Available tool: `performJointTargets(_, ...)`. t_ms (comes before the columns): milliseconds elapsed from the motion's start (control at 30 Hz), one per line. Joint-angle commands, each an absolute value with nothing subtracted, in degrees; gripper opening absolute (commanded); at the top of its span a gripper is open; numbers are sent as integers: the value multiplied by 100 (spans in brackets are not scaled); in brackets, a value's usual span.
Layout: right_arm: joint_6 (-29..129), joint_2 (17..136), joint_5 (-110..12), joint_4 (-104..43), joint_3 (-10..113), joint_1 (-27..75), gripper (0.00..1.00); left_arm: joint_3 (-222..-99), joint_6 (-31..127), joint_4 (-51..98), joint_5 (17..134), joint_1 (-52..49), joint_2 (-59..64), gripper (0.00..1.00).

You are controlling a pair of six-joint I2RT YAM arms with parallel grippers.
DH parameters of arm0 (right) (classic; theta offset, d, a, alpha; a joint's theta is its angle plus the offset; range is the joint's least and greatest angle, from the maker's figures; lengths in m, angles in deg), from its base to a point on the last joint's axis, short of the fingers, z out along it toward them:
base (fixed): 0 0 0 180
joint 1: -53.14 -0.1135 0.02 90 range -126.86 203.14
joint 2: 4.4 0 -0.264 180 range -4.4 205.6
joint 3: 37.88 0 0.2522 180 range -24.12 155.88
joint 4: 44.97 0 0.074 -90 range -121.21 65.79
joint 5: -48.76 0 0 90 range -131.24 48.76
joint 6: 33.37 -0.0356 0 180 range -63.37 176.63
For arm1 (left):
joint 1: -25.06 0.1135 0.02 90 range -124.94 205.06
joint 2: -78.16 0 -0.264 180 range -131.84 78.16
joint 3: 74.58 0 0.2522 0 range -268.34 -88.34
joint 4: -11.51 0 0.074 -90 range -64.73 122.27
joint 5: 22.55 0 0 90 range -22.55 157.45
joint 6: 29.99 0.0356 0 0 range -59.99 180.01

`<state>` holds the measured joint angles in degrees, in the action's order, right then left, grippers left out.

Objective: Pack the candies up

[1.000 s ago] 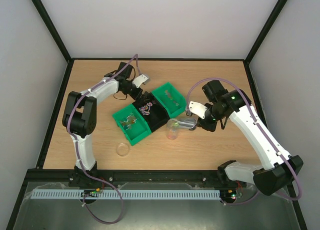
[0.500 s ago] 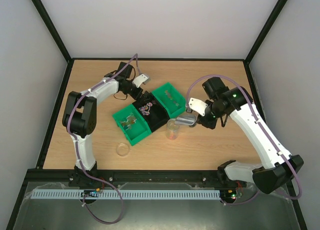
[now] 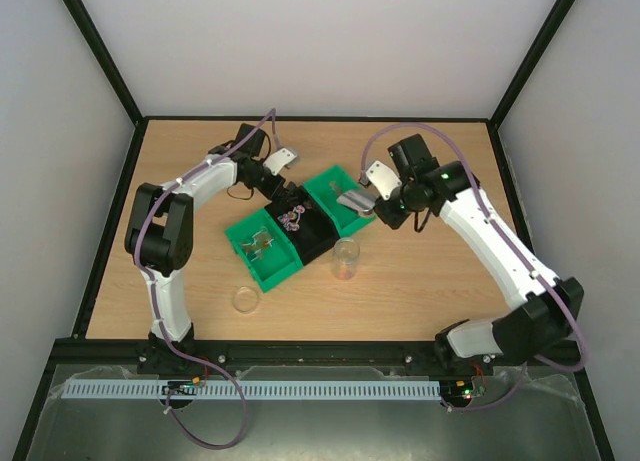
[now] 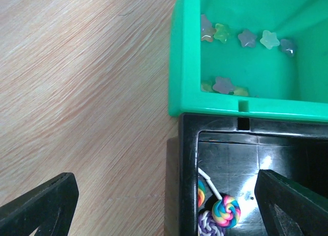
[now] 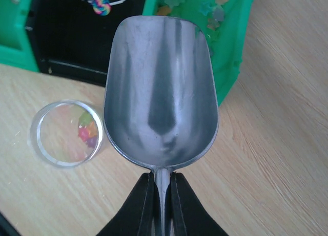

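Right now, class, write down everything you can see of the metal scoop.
The metal scoop is grey, smooth and shiny, with a deep rounded bowl narrowing to a thin handle. The bowl is empty. The right pincer is shut on the handle, the only thing seen touching it. The scoop points away from the arm, its bowl over the near wall of the green bin, with the clear cup to one side.

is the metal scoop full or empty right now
Empty. In the right wrist view the metal scoop shows a bare, shiny bowl with nothing lying in it. The right gripper pinches its handle.
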<state>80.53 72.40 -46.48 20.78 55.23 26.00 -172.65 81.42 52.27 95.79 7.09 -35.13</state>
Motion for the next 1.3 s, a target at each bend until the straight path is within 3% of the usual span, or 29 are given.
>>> performJointTargets(0, 7445, 7627, -4424, 1545, 5577, 2579, 1, -17485, 8203, 5375, 9310, 643, -3640, 96)
performJointTargets(533, 6445, 9134, -4433, 832, 5484, 2580, 1, -17623, 8177, 5333, 8873, 305, -4033, 82)
performJointTargets(1267, 6013, 9943, -4160, 101, 5034, 2580, 1, -17392, 8598, 5236, 9103, 284, -3993, 35)
